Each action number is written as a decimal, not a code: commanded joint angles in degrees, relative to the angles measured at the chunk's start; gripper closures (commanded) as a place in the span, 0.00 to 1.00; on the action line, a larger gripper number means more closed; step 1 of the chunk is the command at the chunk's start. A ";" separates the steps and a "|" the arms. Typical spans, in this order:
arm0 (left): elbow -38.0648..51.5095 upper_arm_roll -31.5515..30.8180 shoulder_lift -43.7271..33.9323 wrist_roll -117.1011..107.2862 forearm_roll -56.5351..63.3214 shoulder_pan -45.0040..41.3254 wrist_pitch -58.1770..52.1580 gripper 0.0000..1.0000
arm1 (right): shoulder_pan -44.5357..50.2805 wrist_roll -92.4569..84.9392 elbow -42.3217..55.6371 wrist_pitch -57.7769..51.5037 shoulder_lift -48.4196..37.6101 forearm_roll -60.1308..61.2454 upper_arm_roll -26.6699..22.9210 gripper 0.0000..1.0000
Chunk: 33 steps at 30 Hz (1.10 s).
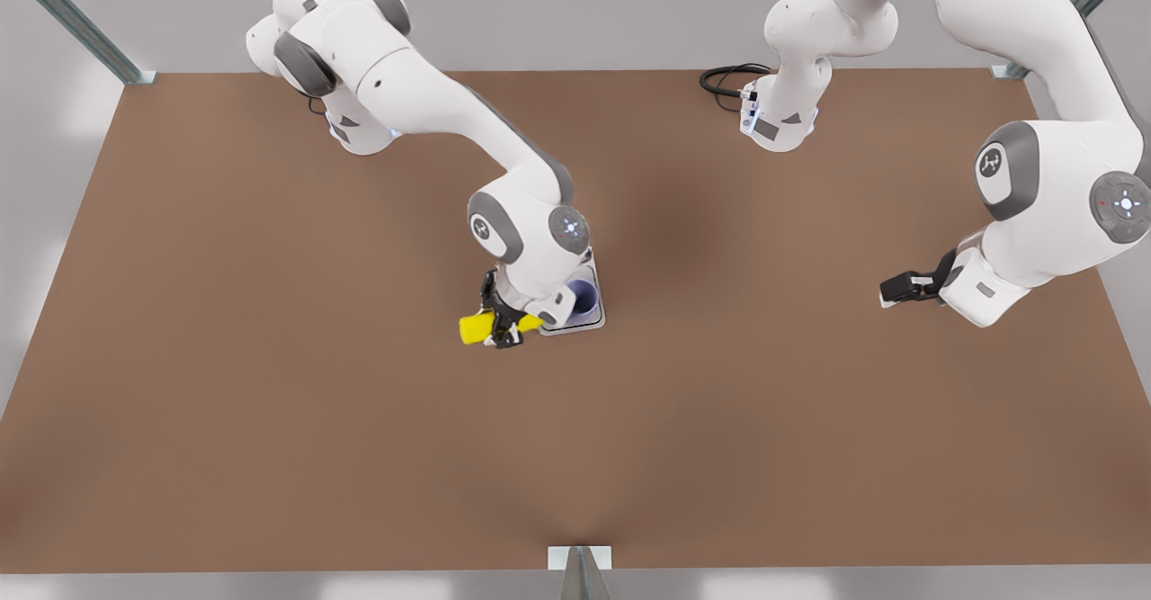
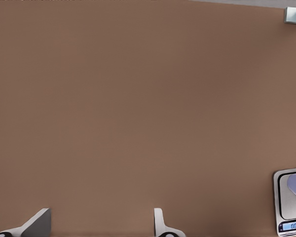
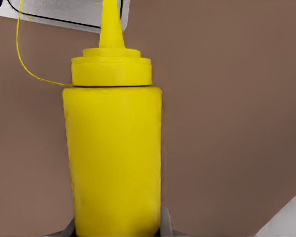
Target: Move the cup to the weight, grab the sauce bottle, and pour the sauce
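- Scale (image 2: 290, 202) display glows, digits unreadable.
- My right gripper (image 1: 504, 317) fingers clamp the sauce bottle (image 1: 477, 326) sideways, nozzle toward the cup (image 1: 582, 299) on the scale.
- My left gripper (image 1: 899, 290) waits far right, fingers (image 2: 38, 223) wide.

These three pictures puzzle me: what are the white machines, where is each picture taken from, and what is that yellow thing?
The white machines are two robot arms, each ending in a two-finger gripper, rendered in a simulator. The wide picture looks down on a brown table from a separate camera. The other two come from cameras on the arms' wrists.

The yellow thing is a sauce bottle. The right gripper is shut on it, holding it tipped over, nozzle towards a lavender-blue cup. The cup stands on a small silver kitchen scale, the weight.

The left gripper waits off at the front view's right, open and holding nothing. Its wrist camera catches the scale's lit display.
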 commanded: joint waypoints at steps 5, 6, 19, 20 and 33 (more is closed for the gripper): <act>0.01 0.01 0.00 0.00 0.04 0.10 0.00 0.00 | -3.96 -13.77 -0.62 4.81 -0.64 20.48 -9.31 0.42; 0.01 0.01 0.00 0.00 0.04 0.10 0.09 0.00 | -4.14 -16.85 -0.88 5.87 -0.46 25.05 -11.78 0.42; 0.01 0.01 0.08 0.00 0.04 0.10 0.09 0.00 | -15.74 -56.85 -17.40 7.98 1.91 83.94 -21.98 0.42; -0.08 0.01 0.08 0.00 0.04 0.10 0.09 0.00 | -16.71 -57.73 -17.49 5.17 2.88 87.53 -21.98 0.42; 0.01 0.01 0.08 0.09 -0.14 0.10 0.18 0.00 | -24.18 -78.56 -19.69 -12.59 12.28 104.95 -20.92 0.42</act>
